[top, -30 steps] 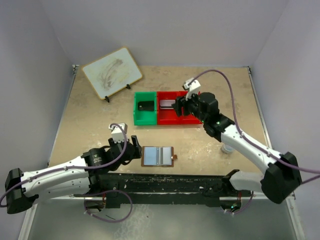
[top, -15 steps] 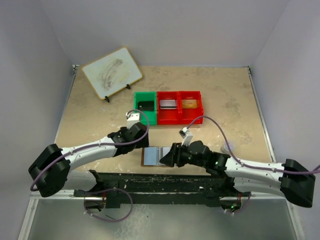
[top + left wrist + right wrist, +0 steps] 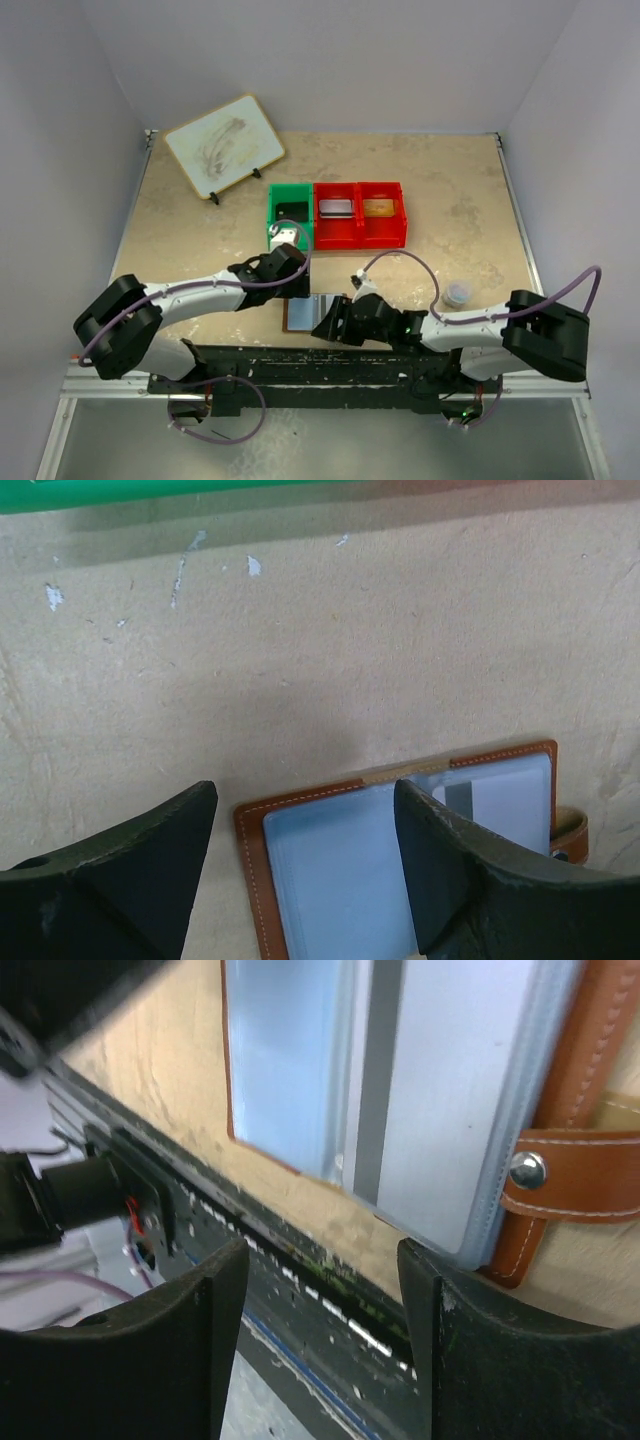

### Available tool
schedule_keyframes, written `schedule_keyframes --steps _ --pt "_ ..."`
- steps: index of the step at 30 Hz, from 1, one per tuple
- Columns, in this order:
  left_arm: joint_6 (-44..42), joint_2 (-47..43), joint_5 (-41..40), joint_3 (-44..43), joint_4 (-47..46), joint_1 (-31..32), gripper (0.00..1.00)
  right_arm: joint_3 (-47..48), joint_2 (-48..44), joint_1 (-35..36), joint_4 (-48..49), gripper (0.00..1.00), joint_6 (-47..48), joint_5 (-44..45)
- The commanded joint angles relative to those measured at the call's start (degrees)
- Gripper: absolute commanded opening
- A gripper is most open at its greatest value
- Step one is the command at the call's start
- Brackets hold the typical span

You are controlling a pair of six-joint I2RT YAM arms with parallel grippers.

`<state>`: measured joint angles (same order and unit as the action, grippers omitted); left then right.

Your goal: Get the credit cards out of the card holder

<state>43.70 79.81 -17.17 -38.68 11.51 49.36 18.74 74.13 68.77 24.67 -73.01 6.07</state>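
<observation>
Beige table (image 3: 200, 230): card holder (image 3: 300, 315) open flat at near edge. Since a second ago, right gripper (image 3: 330, 322) gone from red bins (image 3: 360, 241), now at holder; left gripper (image 3: 294, 285) moved slightly, to holder's far edge. Both jaws apart, empty. Card pull likely next.

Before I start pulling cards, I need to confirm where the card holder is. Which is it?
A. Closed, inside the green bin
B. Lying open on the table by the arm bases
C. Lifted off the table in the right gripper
B: the card holder lies spread open on the table, blue-grey panels up. The left gripper and right gripper are both open at it, and neither is closed on it.
</observation>
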Motion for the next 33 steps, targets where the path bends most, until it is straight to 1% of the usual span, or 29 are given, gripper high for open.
schedule_keyframes --steps 1,4,7,9,11,13,15,18,20,22,23,25,27,29,31,33 --pt "-1.5 1.2 3.6 2.0 -4.6 -0.1 0.68 -1.1 1.3 -6.3 2.9 0.64 0.1 -0.5" --pt "-0.8 1.6 5.8 4.1 -6.1 -0.1 0.64 -3.3 1.2 -11.2 6.0 0.64 1.2 -3.3" --pt "0.6 1.0 10.9 7.0 -9.5 0.1 0.59 -5.0 0.8 -16.0 9.6 0.64 3.3 -6.3" --pt "1.9 0.4 14.7 9.5 -13.1 0.8 0.56 -4.3 1.5 -18.0 10.5 0.65 5.8 -8.5" --pt "3.7 -0.1 16.2 11.2 -15.9 2.7 0.53 -1.2 3.1 -19.6 8.5 0.66 8.4 -10.0" --pt "5.6 -0.8 14.5 11.7 -16.0 5.9 0.51 1.2 4.6 -21.0 6.4 0.66 10.4 -10.5" --pt "8.4 -2.0 11.1 12.3 -15.3 9.6 0.50 3.3 5.5 -22.0 4.1 0.66 12.1 -10.0" --pt "14.0 -4.5 7.1 15.0 -15.9 13.3 0.48 8.8 7.4 -22.4 -3.1 0.66 17.0 -8.9" --pt "17.6 -7.1 5.6 17.9 -18.7 14.8 0.47 11.8 9.2 -22.4 -4.1 0.66 20.0 -10.7" --pt "20.6 -8.4 6.1 20.8 -24.9 16.4 0.47 13.8 11.2 -22.4 -3.3 0.62 22.0 -13.5" --pt "21.5 -8.2 7.5 21.9 -28.4 16.9 0.47 14.8 12.3 -22.4 -3.1 0.61 23.1 -15.0" --pt "22.1 -6.3 8.9 22.2 -31.9 17.4 0.47 17.3 14.4 -22.4 -3.8 0.59 26.3 -17.4" --pt "22.6 -3.8 9.6 21.9 -35.6 18.6 0.47 19.8 16.3 -22.4 -4.8 0.59 28.7 -19.0" --pt "22.5 -0.8 10.4 20.7 -40.9 20.4 0.47 21.2 17.7 -22.4 -3.4 0.58 30.1 -22.2" --pt "22.0 1.4 9.0 18.5 -41.1 22.2 0.47 21.7 18.0 -22.4 -2.9 0.56 30.2 -24.0" --pt "21.4 1.9 6.9 16.8 -37.9 23.0 0.47 22.1 16.6 -22.4 -4.4 0.56 29.6 -21.8"
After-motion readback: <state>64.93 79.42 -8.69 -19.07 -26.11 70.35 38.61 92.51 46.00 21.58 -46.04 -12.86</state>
